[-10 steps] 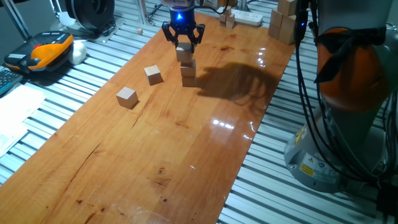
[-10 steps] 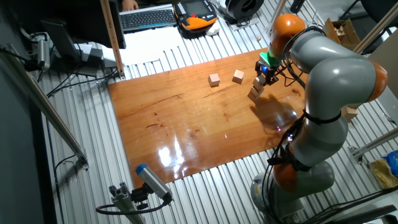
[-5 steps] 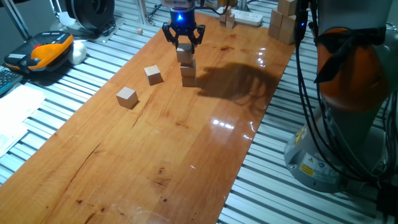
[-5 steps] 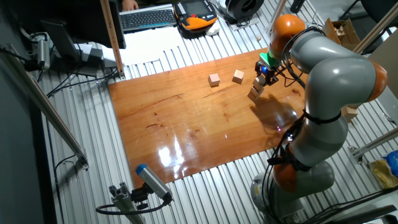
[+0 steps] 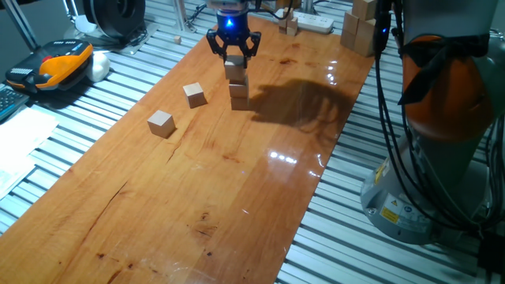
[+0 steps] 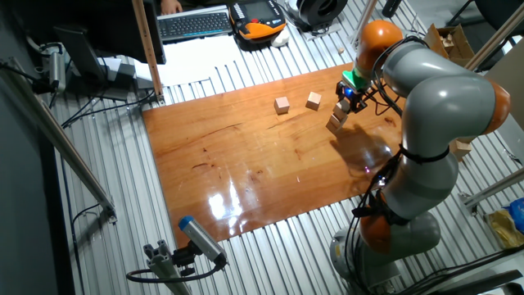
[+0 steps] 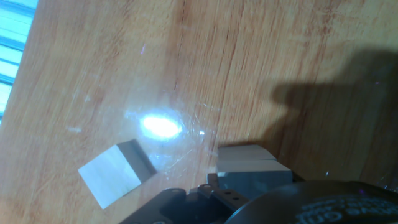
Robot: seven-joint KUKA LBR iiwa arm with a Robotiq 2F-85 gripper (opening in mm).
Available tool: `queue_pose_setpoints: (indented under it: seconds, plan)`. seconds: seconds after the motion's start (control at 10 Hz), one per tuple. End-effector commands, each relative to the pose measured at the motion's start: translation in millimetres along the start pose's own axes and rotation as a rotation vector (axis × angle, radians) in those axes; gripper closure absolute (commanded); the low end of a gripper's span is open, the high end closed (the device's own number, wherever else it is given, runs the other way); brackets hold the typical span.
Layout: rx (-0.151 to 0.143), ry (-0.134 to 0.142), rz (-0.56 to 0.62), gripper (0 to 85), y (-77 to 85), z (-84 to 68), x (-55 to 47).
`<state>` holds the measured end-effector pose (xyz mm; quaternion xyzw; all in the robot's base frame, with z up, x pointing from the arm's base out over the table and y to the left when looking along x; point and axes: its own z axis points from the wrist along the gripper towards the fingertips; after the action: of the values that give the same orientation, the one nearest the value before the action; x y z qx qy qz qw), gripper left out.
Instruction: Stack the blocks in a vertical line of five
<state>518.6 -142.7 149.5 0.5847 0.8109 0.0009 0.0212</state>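
Stack three high in fixed view; gripper above.

Robot arm: rounded silver-grey link housings with orange joint bands. Black cable bundle runs alongside. Black two-finger gripper carries a blue indicator light.

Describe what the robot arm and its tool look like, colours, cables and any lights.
The arm is built of rounded silver-grey shells with orange bands at the joints. Black cables hang along its lower body, and a small yellow label sits near the base. The tool is black, with curved fingers and a glowing blue light above them.
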Motion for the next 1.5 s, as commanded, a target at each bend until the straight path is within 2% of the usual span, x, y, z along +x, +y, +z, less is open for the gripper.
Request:
queue_pose_setpoints:
  seconds: [0.0,1.4]
  plan:
    - [0.001,-0.002,0.000,85.0,0.0,1.3,0.7]
    - [0.003,-0.007,-0.011,85.0,-2.6,5.2,0.2]
